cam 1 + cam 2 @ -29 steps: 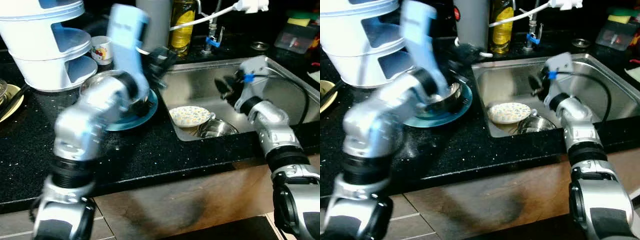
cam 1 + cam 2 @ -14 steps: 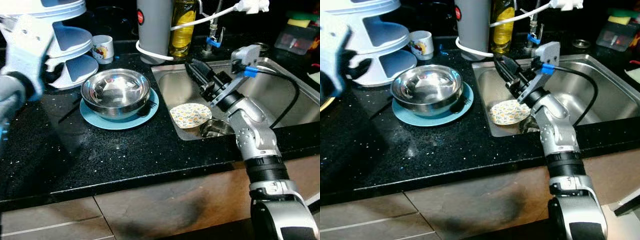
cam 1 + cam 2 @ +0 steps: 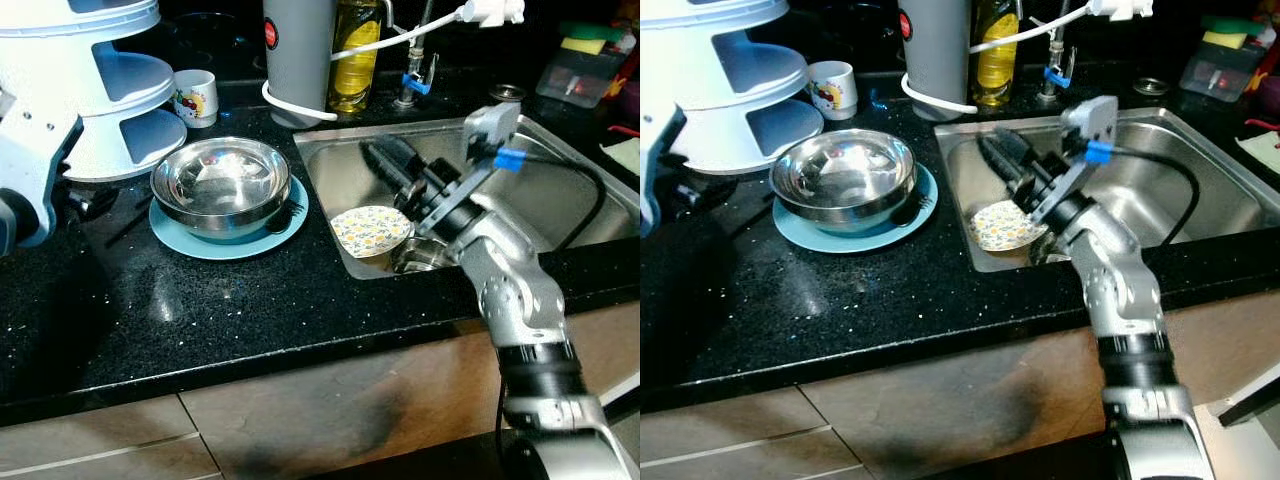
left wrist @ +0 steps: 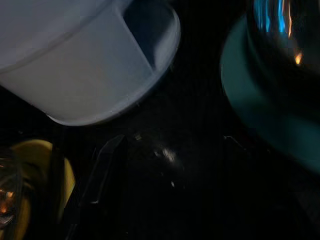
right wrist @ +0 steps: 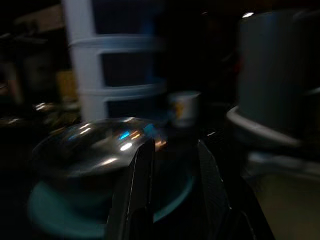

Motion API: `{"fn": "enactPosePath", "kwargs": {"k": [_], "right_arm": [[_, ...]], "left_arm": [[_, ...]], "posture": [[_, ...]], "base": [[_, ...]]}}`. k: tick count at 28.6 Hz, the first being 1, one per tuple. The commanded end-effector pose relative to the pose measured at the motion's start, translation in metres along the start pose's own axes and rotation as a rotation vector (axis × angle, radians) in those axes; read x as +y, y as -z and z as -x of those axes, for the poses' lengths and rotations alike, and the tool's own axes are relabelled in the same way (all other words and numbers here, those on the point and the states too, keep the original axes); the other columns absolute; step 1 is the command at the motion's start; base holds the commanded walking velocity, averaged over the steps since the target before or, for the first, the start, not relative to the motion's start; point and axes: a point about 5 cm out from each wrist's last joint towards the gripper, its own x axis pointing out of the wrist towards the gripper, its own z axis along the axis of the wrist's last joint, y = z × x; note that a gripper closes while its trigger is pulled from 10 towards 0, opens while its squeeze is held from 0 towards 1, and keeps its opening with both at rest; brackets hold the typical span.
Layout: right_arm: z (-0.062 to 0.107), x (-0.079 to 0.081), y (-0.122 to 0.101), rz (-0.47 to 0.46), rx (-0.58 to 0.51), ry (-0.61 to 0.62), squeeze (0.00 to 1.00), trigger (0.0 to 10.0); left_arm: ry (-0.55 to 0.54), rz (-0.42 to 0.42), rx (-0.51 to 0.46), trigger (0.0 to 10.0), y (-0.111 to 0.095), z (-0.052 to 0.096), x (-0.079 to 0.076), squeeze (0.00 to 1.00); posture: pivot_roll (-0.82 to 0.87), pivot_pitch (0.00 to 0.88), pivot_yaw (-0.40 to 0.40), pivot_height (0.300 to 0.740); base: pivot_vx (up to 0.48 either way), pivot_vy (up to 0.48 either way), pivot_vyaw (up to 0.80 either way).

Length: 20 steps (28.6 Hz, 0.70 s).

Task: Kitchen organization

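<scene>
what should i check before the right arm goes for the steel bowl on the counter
1. Right gripper free of load: ok, its fingers are apart with nothing between them.
2. Right gripper position: not ok yet, it hangs over the sink, short of the counter.
3. Steel bowl settled: ok, it sits upright on the blue plate.
4. Bowl contents: ok, it looks empty from the head views.
5. Nearby obstacles: cannot tell how close the grey cylinder and its white cord come to the path.
6. Left gripper: ok, it is low by the white tiered stand, away from the bowl.
</scene>
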Motion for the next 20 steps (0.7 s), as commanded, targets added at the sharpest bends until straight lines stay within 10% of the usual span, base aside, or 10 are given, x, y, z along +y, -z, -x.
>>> {"fn": "enactPosePath", "kwargs": {"k": [1,20], "right_arm": [[-0.001,0.008,0.003,-0.016,0.010,-0.022,0.00,10.0],[0.006,0.017,0.007,-0.046,0.069,-0.001,0.00,10.0]], "left_arm": [[0.024,-0.010,0.035,10.0,0.014,-0.003,-0.001,0.00],[0.170,0.007,0.005,10.0,0.029,-0.039,0.010,0.00]], "posture": [[0.04,0.236,-0.034,0.740],[0.01,0.272,-0.016,0.740]], "base": [[0.000,0.000,0.00],[0.000,0.000,0.00]]}}
